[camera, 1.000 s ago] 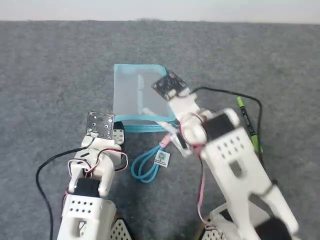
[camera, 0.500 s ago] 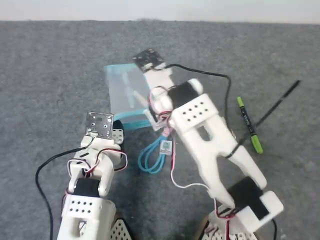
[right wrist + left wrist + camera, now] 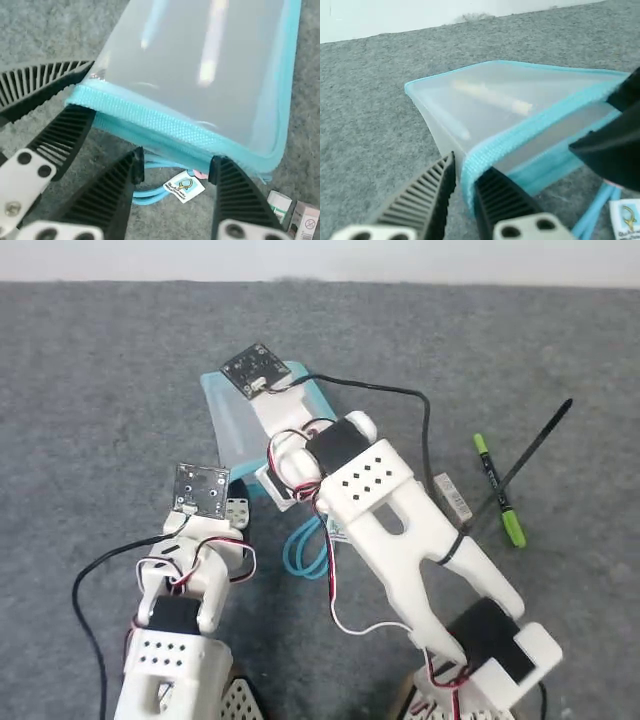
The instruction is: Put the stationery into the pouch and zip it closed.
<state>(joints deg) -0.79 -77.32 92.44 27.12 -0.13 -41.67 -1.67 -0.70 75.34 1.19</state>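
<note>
The grey tabletop [image 3: 90,360] is busy at its middle. The left claw [image 3: 468,172] is pinched tight on a corner of the pouch's [image 3: 520,100] blue zip edge, while the right claw [image 3: 177,157] gapes wide across that same edge, gripping nothing. A green pen [image 3: 498,490] lies well apart from the pouch, out on the right arm's side.

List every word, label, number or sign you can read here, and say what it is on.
No text can be read.
Tag below the pouch: a logo and fine print, too blurred to read.
Small white box: a green band, print too small to read.
Second small box: a round red sign, too small to read.
Green pen: no legible print.
</note>
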